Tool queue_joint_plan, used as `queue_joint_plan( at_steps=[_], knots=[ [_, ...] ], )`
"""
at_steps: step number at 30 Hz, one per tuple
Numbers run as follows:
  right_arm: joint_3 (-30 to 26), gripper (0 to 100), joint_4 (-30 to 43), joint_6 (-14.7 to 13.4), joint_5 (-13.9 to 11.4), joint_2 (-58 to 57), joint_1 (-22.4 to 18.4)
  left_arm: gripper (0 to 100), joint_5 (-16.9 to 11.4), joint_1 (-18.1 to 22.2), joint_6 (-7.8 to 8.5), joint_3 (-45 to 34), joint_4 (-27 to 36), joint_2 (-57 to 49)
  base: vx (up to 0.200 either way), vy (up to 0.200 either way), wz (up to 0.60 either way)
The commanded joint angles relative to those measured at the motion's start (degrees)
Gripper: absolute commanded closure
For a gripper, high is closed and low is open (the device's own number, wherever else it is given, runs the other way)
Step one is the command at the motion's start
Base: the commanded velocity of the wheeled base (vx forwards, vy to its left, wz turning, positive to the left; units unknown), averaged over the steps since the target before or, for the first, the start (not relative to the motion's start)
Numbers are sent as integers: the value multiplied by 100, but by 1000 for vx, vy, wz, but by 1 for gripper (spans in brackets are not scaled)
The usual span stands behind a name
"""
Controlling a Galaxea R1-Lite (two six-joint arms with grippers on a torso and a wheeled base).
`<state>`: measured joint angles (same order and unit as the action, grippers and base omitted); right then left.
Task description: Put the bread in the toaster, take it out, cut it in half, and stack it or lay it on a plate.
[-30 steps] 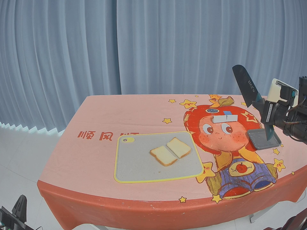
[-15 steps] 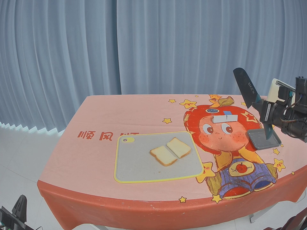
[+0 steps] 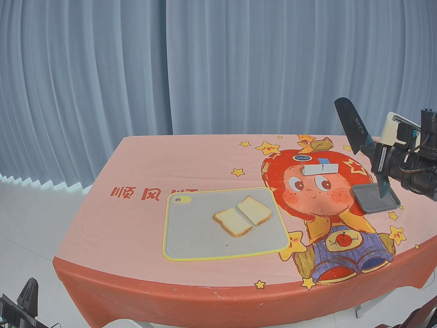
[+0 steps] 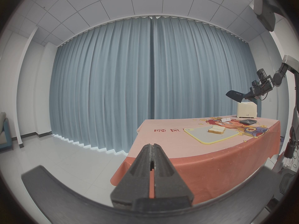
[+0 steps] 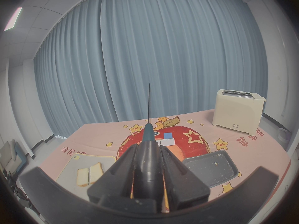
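Two bread halves lie side by side on the grey, yellow-rimmed cutting board. My right gripper hangs above the table's right side, shut on the teal handle of a dark knife whose blade points up. Below it sits the dark grey plate. The cream toaster stands at the far right. My left gripper is shut and empty, low beside the table, well away from it.
A small white and blue block lies on the printed tablecloth between board and toaster. The table's rounded front edge drops to a white tiled floor. Blue curtains hang behind.
The right gripper with the knife has shifted slightly to the right and a little lower. The bread, board and plate have not moved.
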<state>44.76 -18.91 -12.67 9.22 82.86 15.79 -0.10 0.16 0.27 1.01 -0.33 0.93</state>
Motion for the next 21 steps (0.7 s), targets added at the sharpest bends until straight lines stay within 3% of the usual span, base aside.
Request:
queue_joint_plan(
  at_steps=[1, 21],
  knots=[
    [-12, 100, 1, -8, -78, 46, -23, 100, 1, 2, 0, -101, -2, -93, 0, 0, 0],
    [-29, 100, -8, 1, -175, 767, -243, 100, 1, 2, 0, -101, -2, -93, 0, 0, 0]
  ],
)
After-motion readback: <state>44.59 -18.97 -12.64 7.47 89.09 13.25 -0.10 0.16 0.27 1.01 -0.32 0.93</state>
